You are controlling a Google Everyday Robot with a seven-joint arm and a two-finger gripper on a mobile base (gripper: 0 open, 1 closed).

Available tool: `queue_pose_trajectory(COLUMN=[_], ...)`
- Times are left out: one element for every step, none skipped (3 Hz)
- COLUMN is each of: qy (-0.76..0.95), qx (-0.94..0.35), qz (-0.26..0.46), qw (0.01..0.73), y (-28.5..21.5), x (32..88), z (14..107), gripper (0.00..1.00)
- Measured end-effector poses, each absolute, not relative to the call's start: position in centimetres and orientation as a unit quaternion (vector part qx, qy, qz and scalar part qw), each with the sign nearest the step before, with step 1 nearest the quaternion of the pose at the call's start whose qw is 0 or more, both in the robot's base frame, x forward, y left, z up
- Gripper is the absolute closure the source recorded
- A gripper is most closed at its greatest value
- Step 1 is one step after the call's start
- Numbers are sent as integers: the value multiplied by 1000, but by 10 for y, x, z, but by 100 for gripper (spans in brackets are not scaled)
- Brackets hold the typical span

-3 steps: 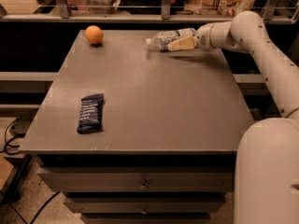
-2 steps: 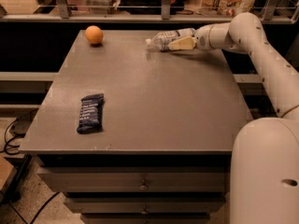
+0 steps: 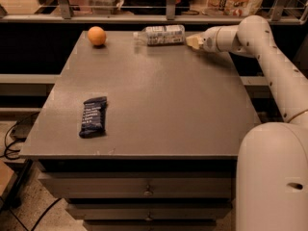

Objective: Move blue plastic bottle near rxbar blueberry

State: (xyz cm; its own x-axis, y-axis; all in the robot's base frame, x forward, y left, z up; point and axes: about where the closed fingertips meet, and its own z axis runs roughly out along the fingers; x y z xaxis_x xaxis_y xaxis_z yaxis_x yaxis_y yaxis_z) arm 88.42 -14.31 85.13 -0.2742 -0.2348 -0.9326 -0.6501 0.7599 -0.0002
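Note:
The blue plastic bottle (image 3: 161,34) lies on its side at the back edge of the table, white cap pointing left. My gripper (image 3: 194,41) is low over the table just right of the bottle's base, touching it or nearly so, with the white arm (image 3: 260,42) reaching in from the right. The rxbar blueberry (image 3: 93,116), a dark navy wrapper, lies flat near the front left of the grey table (image 3: 163,105), far from the bottle.
An orange (image 3: 96,35) sits at the back left corner, left of the bottle. A rail and shelf with packages run behind the table. The robot's white base (image 3: 272,177) fills the lower right. Drawers front the table below.
The bottle was tilted with the gripper over its right part; now it lies flat, shifted left along the back edge, and the gripper sits at its right end.

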Motion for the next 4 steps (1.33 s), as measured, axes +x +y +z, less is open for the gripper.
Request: queue_pose_trajectory(qy=[762,753,732,718], qx=[-289,-299,-331,-367], qz=[202,213,211,197], qw=[543,546,557,558], y=[-136,-122,-105,-93], x=[870,854,845,847], z=[866,872,891,903], gripper=[100,100,82,59])
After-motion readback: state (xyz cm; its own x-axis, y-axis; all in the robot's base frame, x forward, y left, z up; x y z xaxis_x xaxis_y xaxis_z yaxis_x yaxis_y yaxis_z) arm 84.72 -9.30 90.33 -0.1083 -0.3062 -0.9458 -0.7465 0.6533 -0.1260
